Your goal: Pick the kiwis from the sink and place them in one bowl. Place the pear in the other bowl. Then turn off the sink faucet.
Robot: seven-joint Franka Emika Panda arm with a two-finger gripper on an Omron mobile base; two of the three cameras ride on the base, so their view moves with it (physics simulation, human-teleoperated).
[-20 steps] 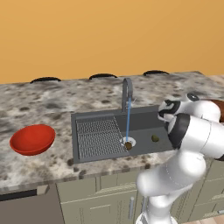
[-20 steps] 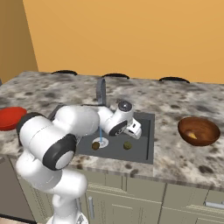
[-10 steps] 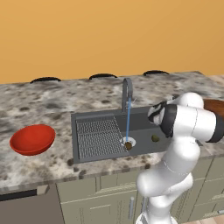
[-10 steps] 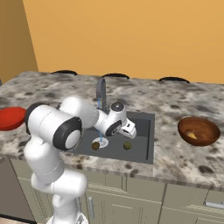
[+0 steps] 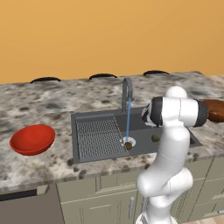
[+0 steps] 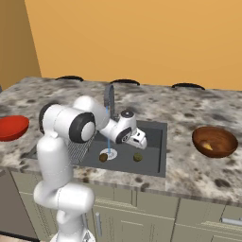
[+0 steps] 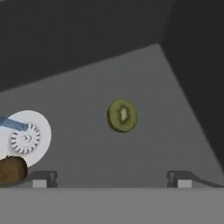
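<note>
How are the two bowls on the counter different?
The red bowl is bright red; the brown bowl is dark reddish-brown. The red bowl looks bare inside, while the brown bowl already holds the orange-tan pear. The red bowl sits left of the sink, the brown bowl right of it. Both are wide, shallow and round.

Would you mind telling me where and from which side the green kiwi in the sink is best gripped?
Grip the green kiwi across its narrower middle, coming straight down from above. It lies flat and alone on the sink floor, apart from the brown kiwi at the drain, and the open gripper probably has room on both sides.
</note>
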